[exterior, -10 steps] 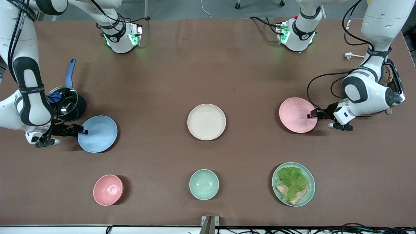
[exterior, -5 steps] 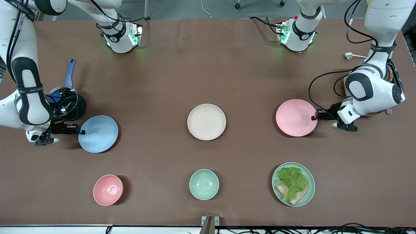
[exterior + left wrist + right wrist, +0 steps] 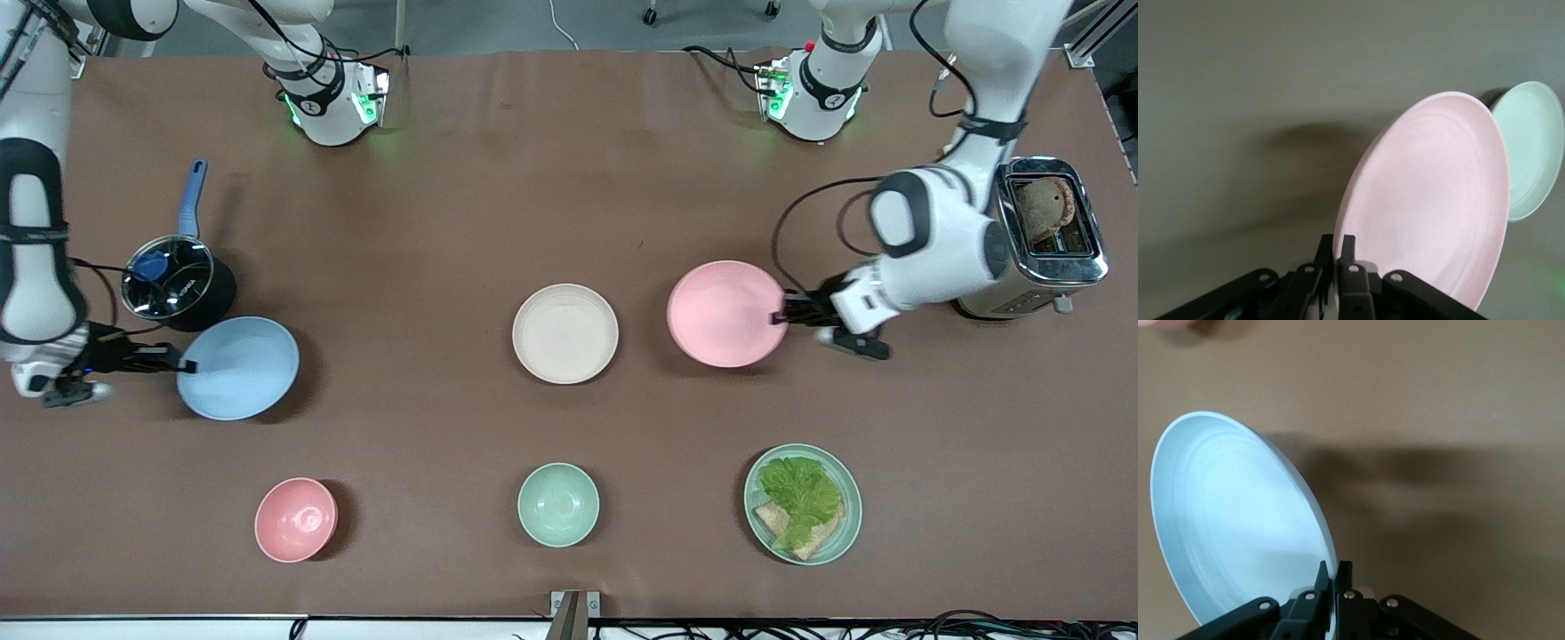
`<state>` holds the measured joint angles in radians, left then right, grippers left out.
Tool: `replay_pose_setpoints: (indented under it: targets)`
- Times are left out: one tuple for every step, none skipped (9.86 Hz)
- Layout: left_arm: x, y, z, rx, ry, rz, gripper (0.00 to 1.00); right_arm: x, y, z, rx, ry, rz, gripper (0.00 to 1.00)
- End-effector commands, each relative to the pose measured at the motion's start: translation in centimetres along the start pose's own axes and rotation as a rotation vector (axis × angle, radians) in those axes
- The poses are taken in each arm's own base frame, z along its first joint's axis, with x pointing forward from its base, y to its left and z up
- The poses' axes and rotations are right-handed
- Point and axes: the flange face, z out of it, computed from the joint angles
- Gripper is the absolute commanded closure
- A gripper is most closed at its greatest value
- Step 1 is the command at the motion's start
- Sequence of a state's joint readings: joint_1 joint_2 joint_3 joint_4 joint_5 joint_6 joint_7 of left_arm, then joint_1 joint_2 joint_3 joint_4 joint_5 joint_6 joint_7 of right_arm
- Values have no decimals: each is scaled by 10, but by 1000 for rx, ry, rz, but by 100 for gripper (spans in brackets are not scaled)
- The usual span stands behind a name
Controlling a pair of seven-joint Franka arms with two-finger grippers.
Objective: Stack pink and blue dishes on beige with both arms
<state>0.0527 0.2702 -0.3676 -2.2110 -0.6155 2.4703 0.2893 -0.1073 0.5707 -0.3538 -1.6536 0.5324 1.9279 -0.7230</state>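
Note:
The cream-beige plate (image 3: 565, 333) lies flat mid-table. My left gripper (image 3: 782, 317) is shut on the rim of the pale pink plate (image 3: 725, 313), which is lifted and tilted over the table just beside the beige plate, toward the left arm's end. The left wrist view shows the pink plate (image 3: 1431, 200) pinched in the left gripper (image 3: 1338, 248), with the beige plate (image 3: 1533, 150) past its edge. My right gripper (image 3: 182, 364) is shut on the rim of the light blue plate (image 3: 237, 367), raised and tilted near the right arm's end. The right wrist view shows the blue plate (image 3: 1231, 520) clamped in the right gripper (image 3: 1335, 577).
A black pot with a blue handle (image 3: 178, 284) stands close by the blue plate. A toaster (image 3: 1049, 236) sits at the left arm's end. Nearer the camera are a pink bowl (image 3: 296, 519), a mint bowl (image 3: 558, 504) and a mint plate with lettuce and bread (image 3: 803, 504).
The left gripper has carried the pink plate from near the toaster toward the beige plate. The right gripper has lifted the blue plate and drawn it slightly toward the right arm's end.

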Motion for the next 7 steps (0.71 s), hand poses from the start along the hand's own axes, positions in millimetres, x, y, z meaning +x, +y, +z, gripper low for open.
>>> replay_pose_setpoints:
  targets:
    - [-12, 53, 70, -27, 50, -102, 100, 17, -41, -56, -72, -28, 83, 99]
    - [-20, 73, 92, -45, 64, -130, 99, 24, -69, -62, -75, -25, 110, 99]
    - [-27, 88, 103, -53, 76, -130, 99, 28, -97, -66, -96, -30, 141, 99]
    - [-32, 97, 109, -57, 65, -149, 99, 33, -133, -66, -114, -38, 175, 99]
    - [-36, 103, 120, -61, 50, -151, 99, 33, -173, -55, -102, -47, 230, 99]
    - [-35, 111, 135, -72, 49, -143, 99, 33, -210, -42, -91, -42, 274, 99]
    - [-34, 119, 148, -80, 50, -130, 98, 30, -241, -27, -84, -30, 304, 99]
